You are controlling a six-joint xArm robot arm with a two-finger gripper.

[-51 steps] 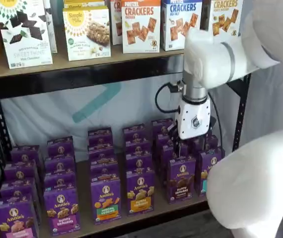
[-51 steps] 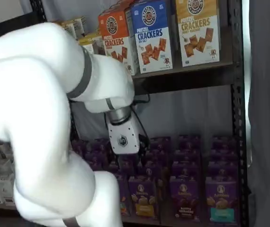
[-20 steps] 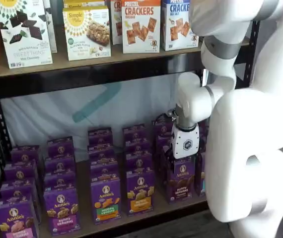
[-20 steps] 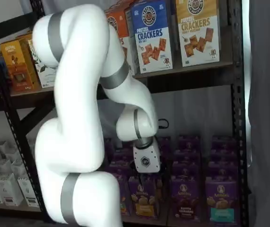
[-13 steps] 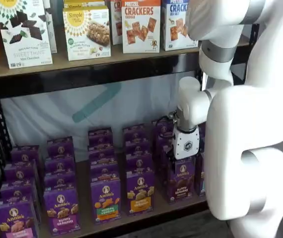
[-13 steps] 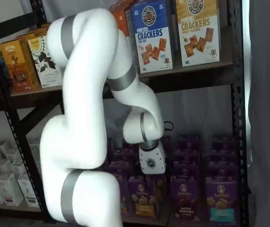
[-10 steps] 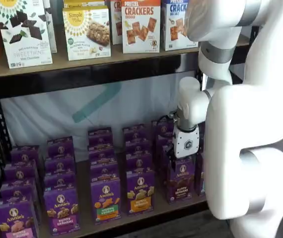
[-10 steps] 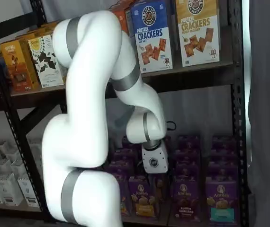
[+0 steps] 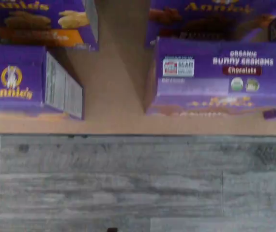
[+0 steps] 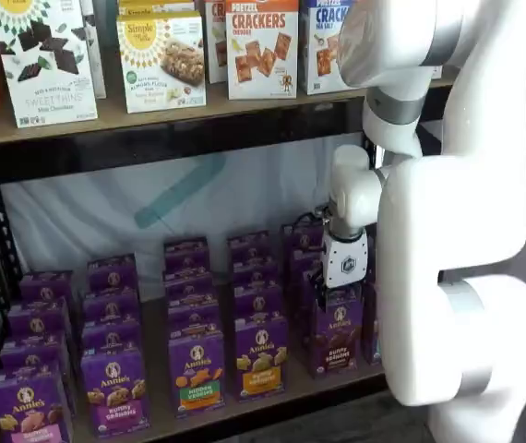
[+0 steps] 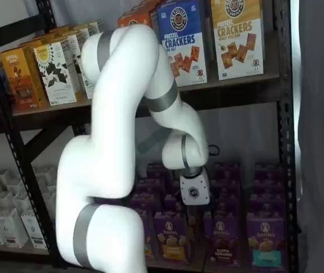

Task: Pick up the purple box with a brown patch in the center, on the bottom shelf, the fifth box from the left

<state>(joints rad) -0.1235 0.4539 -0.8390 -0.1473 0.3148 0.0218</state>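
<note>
Purple box [image 10: 337, 333] directly under gripper [image 10: 342, 293], jaws spread.

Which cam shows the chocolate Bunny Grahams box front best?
A shelf view: the purple box faces the camera, logo and brown patch clear. The other shelf view shows it smaller; the wrist view shows only its top.

Showing purple with a dark brown centre patch and white lettering on the purple box [image 10: 337, 334], purple with an orange centre on its neighbour carton [image 10: 261, 358], warm brown on the bottom shelf [image 9: 118, 72] board, streaked grey on the plank floor [image 9: 128, 183], glossy white with grey bands on the arm [image 11: 128, 114].
</note>
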